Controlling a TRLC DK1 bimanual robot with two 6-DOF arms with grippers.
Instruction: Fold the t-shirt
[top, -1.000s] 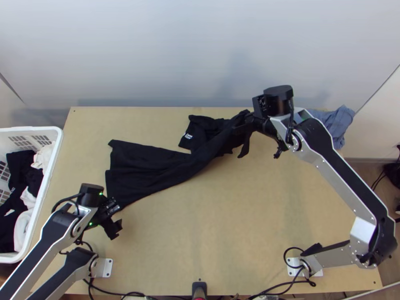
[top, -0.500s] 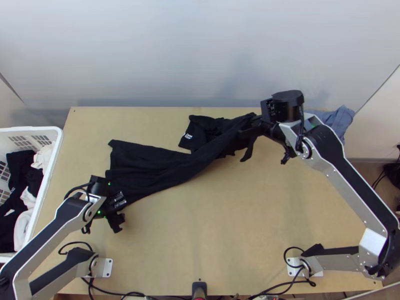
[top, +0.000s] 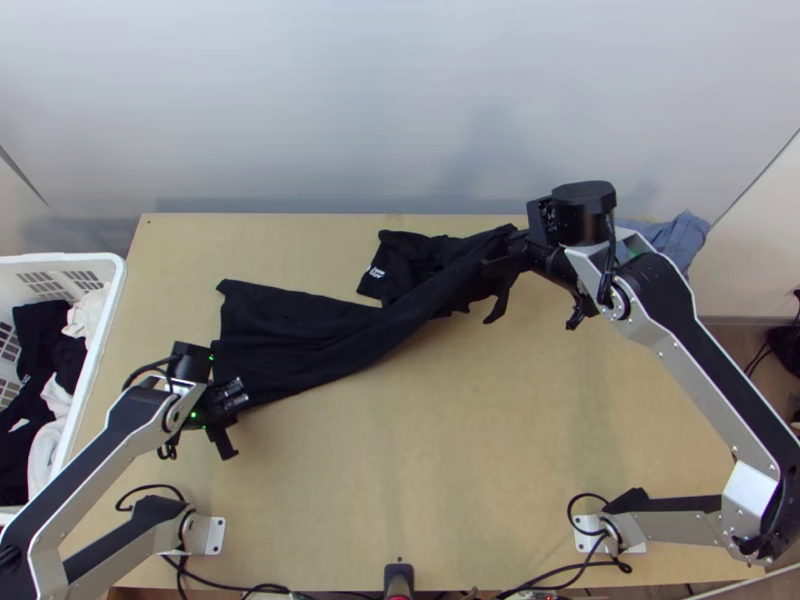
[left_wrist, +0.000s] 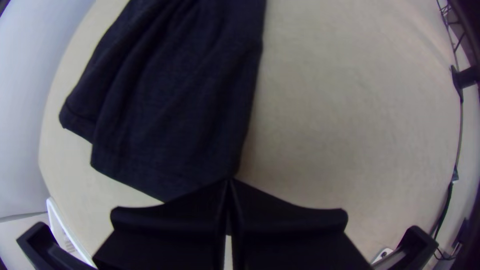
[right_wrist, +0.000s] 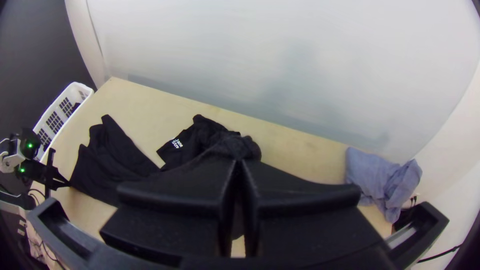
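Near side first. We are finding the left gripper (left_wrist: 230, 181) at the near corner of the hem, its fingers pressing together at the tips and, as we are reading it, pinching that corner. The black t-shirt (top: 300, 335) is lying only partly on the worktop (top: 450, 450), its right end held up in the air, with its long axis running on the slant, from this corner away to the far right. Its body is spreading in loose pleats; the other hem corner is lying free, farther off but nearer the left arm than the right.

Going farther out, we are seeing the cloth narrowing into a twisted band, with a bunched part bearing a white print (top: 377, 272) lying on its far side. At the far end the right gripper (right_wrist: 239, 161) is pinching a gathered bit of cloth, fingers closing on it, a tail hanging beside.

We are judging this as straightening before folding: the next pull is wanting to run along that slant, or the twist will be staying in.
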